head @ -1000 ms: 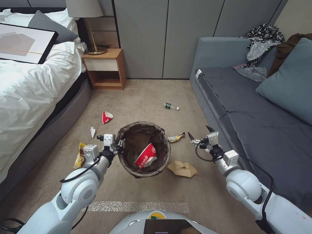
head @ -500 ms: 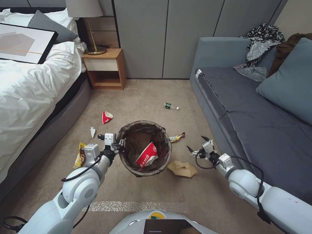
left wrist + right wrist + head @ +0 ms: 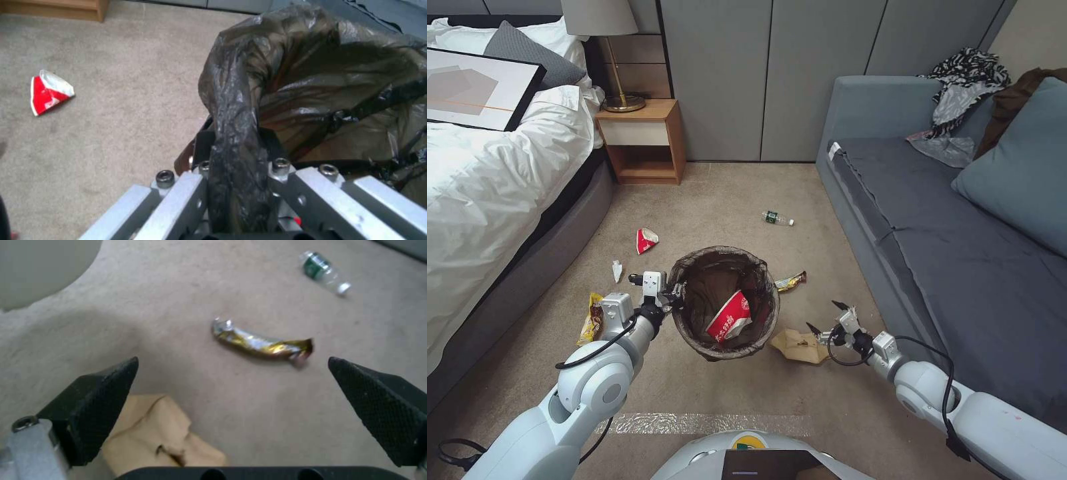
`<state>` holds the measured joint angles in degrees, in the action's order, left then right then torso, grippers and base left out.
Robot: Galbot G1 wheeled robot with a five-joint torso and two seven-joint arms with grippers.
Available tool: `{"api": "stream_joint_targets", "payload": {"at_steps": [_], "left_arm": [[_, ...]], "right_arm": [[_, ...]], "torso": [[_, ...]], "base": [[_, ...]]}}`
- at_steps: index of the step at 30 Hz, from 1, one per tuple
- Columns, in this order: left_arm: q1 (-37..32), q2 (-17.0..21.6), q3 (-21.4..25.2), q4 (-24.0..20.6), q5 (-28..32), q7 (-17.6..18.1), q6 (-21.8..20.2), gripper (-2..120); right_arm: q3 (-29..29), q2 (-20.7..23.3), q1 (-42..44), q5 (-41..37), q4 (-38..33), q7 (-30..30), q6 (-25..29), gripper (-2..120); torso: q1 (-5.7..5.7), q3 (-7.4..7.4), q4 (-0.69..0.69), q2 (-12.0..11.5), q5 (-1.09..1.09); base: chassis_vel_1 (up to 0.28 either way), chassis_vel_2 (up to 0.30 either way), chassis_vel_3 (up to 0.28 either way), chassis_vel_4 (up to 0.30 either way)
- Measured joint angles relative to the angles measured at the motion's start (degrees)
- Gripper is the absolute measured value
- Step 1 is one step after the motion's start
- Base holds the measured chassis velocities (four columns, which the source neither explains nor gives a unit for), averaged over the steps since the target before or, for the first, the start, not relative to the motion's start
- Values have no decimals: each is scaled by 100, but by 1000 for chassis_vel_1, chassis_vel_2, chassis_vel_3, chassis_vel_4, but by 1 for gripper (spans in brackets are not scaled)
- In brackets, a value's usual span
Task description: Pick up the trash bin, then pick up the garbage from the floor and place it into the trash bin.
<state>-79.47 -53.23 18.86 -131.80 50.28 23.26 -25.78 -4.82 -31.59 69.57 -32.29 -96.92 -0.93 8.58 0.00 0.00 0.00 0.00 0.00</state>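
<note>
The trash bin (image 3: pixel 724 303), lined with a dark bag, hangs above the carpet with a red-and-white cup (image 3: pixel 728 317) inside. My left gripper (image 3: pixel 672 293) is shut on its bag-covered rim (image 3: pixel 236 133). My right gripper (image 3: pixel 826 319) is open and low, just right of the brown paper bag (image 3: pixel 799 347). In the right wrist view the bag (image 3: pixel 155 430) lies beside one finger (image 3: pixel 98 400), with the gold wrapper (image 3: pixel 262 343) farther off between the jaws. Other garbage on the floor: a bottle (image 3: pixel 778 218), a red-and-white scrap (image 3: pixel 646 239), a tissue (image 3: pixel 618 270) and a yellow wrapper (image 3: pixel 591 319).
A bed (image 3: pixel 500 187) borders the floor on the left and a grey sofa (image 3: pixel 934 220) on the right. A wooden nightstand (image 3: pixel 642 143) with a lamp stands against the back wall. Open carpet (image 3: pixel 727 193) lies beyond the bin.
My right gripper has come down, ending beside the brown paper bag, still open. The left arm and the bin have barely shifted.
</note>
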Motion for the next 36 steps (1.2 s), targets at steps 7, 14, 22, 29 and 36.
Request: {"api": "stream_joint_targets", "payload": {"at_steps": [7,14,22,29,36], "left_arm": [[36,19,-2,3,10,7,-2,5],[38,23,0,5,15,10,-5,5],[69,70,-33,25,20,16,-5,5],[45,76,-31,12,20,23,-4,5],[-1,78,10,-8,15,27,-1,5]], "right_arm": [[-263,-210,-126,65,529,378,292,100],[-271,-222,-136,79,547,385,306,100],[-523,-799,-394,117,1682,930,717,100],[-528,-1133,-424,152,2081,1002,792,100],[-507,-1320,-424,231,2368,1000,838,100]], "torso": [[0,0,-1,0,3],[0,0,0,0,0],[0,0,-1,0,-3],[0,-1,1,0,2],[0,0,1,0,0]], "base": [[0,0,0,0],[0,0,0,0],[0,0,0,0],[0,0,0,0],[0,0,0,0]]}}
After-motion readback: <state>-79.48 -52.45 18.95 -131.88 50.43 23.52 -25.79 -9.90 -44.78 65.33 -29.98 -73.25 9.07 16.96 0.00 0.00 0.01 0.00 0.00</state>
